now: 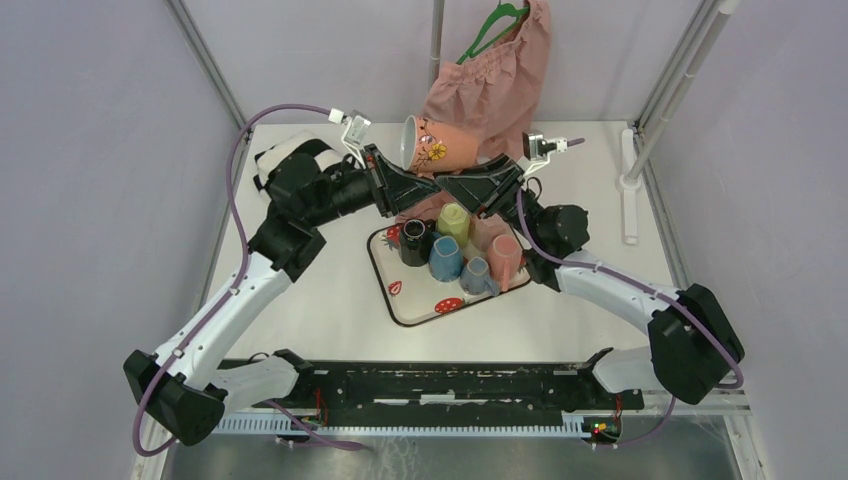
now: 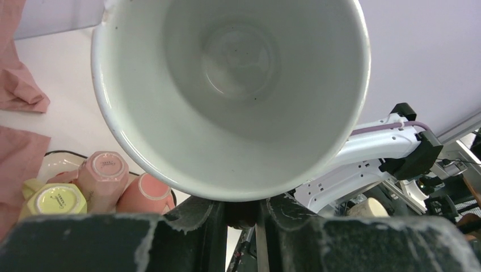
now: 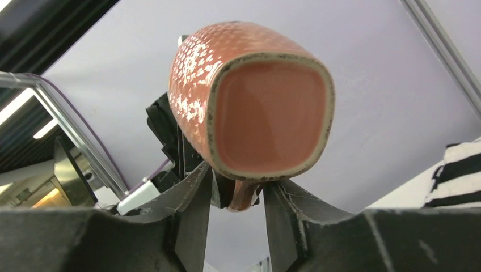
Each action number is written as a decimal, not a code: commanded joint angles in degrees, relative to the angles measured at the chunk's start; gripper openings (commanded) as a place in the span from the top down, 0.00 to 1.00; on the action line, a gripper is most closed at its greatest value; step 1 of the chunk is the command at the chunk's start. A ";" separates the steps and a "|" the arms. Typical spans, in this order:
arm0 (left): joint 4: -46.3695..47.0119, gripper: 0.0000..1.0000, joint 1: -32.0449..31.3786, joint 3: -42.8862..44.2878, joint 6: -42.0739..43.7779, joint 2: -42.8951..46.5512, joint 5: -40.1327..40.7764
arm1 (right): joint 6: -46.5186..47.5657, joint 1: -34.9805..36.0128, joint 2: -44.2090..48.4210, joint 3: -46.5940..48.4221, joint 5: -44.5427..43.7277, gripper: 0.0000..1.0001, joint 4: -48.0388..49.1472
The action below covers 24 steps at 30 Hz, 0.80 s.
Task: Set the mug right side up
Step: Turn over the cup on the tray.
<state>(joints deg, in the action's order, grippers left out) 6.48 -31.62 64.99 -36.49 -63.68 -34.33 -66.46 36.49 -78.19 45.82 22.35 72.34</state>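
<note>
The orange mug [image 1: 440, 148], with a flower drawing and a white inside, hangs on its side in the air above the table's back half, mouth to the left. In the left wrist view its white inside [image 2: 238, 85] faces the camera, and my left gripper [image 2: 245, 212] is shut on the handle just below the rim. The right wrist view shows the squarish base of the mug [image 3: 266, 113]. My right gripper [image 3: 238, 192] stands open around the handle [image 3: 244, 198], with a gap on each side. Both grippers meet under the mug: left gripper [image 1: 413, 185], right gripper [image 1: 457, 184].
A white tray [image 1: 420, 305] below the mug holds several upside-down cups: yellow, black, blue and pink. A pink cloth [image 1: 495, 70] hangs on a green hanger at the back. A striped cloth [image 1: 290, 150] lies at the back left. A white post base [image 1: 630, 180] stands right.
</note>
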 commanded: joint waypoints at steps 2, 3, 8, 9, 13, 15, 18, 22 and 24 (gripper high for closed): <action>0.57 0.98 -0.24 2.14 3.63 1.78 2.05 | 4.67 0.64 4.54 -1.88 0.95 0.51 -0.18; 0.29 0.98 -0.21 2.20 3.82 1.74 2.21 | 5.43 0.63 5.11 -2.40 0.90 0.48 -1.11; -1.63 0.98 -0.20 2.79 4.93 1.48 3.28 | 8.73 0.50 8.25 -5.72 0.00 0.42 -5.68; -2.17 0.98 -0.13 2.92 5.25 1.39 3.65 | 9.32 0.40 8.92 -6.47 -0.11 0.41 -6.79; -3.91 0.98 -0.03 3.42 6.78 0.82 4.73 | 13.59 0.10 12.95 -9.63 -0.55 0.40 -13.08; -4.32 0.98 0.17 3.52 7.11 0.40 4.90 | 16.53 0.04 15.94 -11.48 -1.98 0.39 -17.48; -5.47 0.98 0.41 4.10 8.19 -0.33 5.21 | 21.38 0.13 20.56 -13.63 -4.10 0.38 -25.13; -9.65 0.98 0.91 5.02 10.87 -0.83 7.79 | 27.47 0.08 25.91 -15.28 -7.52 0.37 -35.63; -11.96 0.98 1.30 5.03 12.36 -0.71 9.32 | 29.83 0.02 28.58 -16.21 -9.66 0.37 -40.39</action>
<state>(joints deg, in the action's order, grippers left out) -5.67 -31.18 66.08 -29.69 -65.19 -28.58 -44.62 36.69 -54.02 30.87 17.63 43.35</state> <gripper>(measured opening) 0.266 0.627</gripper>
